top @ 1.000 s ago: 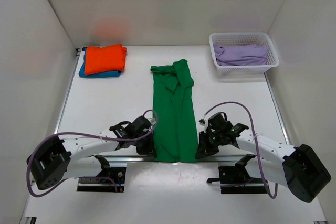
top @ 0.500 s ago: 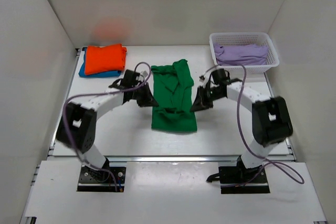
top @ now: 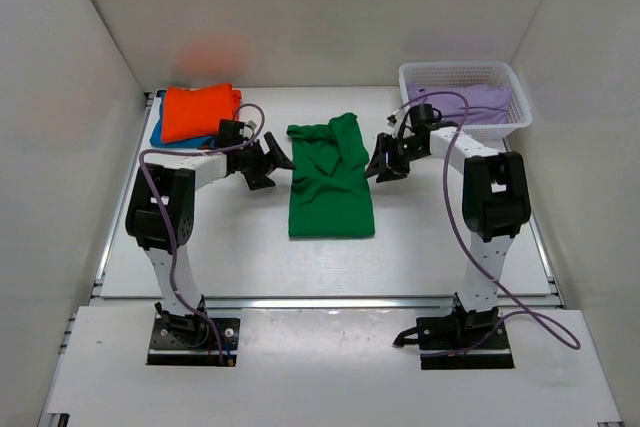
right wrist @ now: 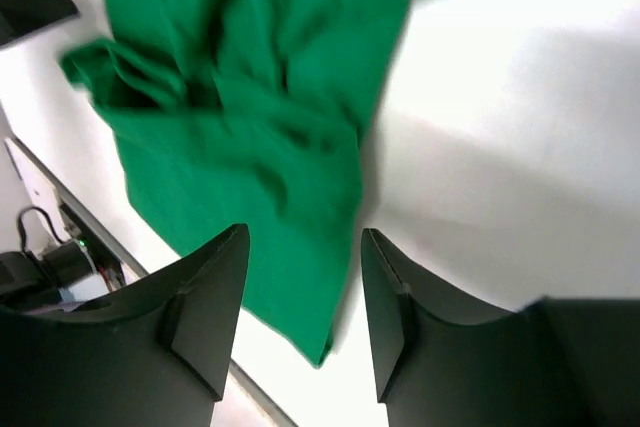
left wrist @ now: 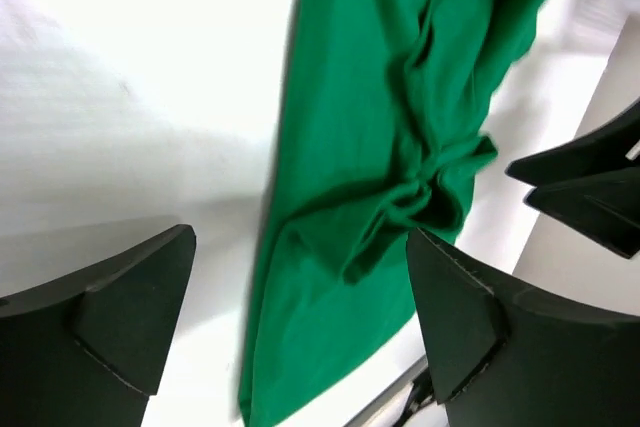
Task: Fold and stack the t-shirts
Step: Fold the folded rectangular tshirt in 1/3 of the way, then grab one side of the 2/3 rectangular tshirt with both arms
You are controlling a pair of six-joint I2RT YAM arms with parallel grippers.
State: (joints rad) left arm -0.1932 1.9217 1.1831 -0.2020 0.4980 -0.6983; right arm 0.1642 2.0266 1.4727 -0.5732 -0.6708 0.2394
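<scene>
The green shirt lay folded mid-frame, with your left end effector and right end effector flanking the middle of its sides, both open and empty. You would have done well to flatten that bunched top edge before stacking.

Green t-shirt: soft matt cloth, creased. Table: smooth white.

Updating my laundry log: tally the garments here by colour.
Green shirt: 1
Orange shirt: 1
Blue shirt: 1
Purple cloth: 1
Total: 4
</scene>
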